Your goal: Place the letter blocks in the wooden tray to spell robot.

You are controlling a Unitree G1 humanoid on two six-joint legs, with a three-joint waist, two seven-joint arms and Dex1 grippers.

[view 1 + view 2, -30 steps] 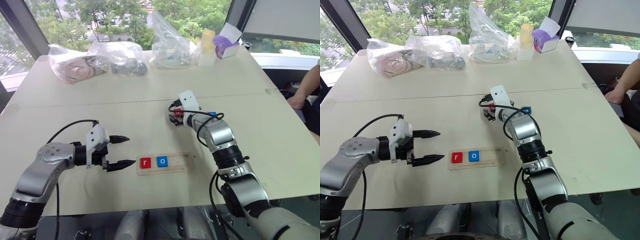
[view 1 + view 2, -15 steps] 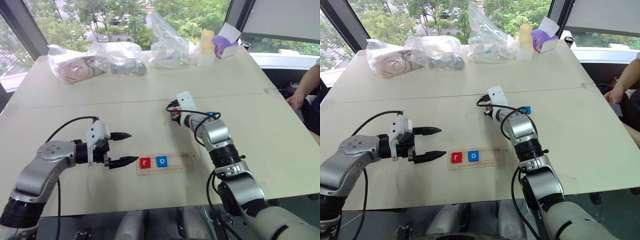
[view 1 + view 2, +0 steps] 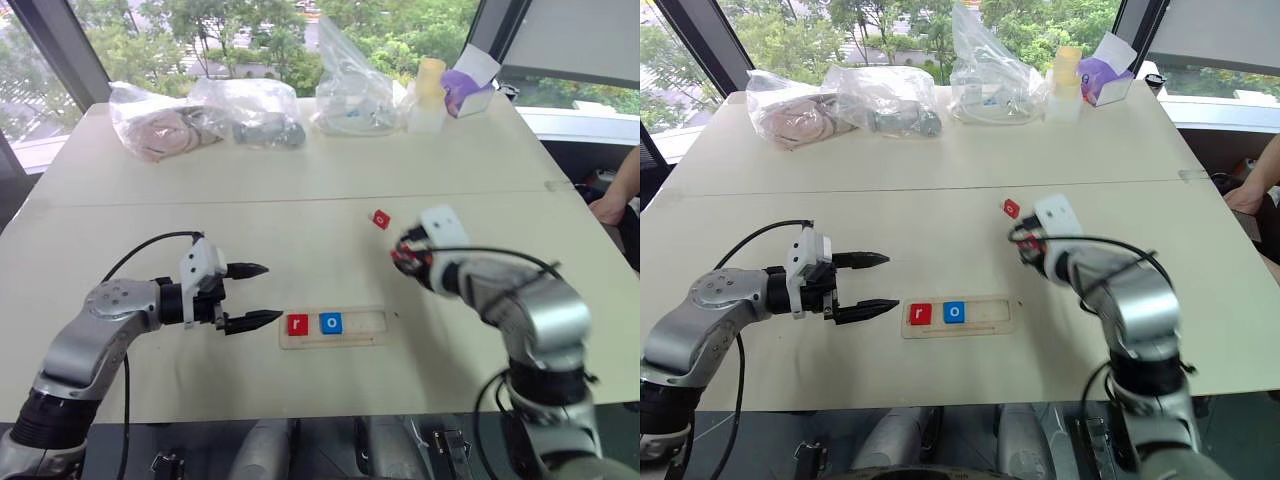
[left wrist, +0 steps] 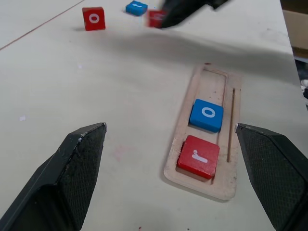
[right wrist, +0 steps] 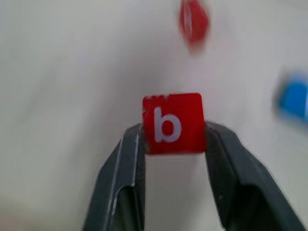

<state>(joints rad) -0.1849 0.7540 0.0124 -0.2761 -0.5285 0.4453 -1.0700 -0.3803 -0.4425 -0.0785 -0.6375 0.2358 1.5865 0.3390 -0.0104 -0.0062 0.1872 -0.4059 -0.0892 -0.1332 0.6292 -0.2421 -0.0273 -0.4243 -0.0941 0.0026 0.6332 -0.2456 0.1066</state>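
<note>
Just snapped my right claw [image 5: 169, 144] shut on the small red square "b" block [image 5: 172, 123] and lifted it back toward the long pale wooden tray [image 3: 372, 340] — r and o already sit there, so b's next; left claw [image 3: 252, 295] spread beside the tray.

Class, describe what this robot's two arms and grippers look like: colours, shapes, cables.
Both arms are rounded silver-grey metal segments joined by black rings, with thin black cables looping outside. Each wrist carries a white block. The left gripper and right gripper each have two tapering black fingers; the left's inner pads are finely textured.
</note>
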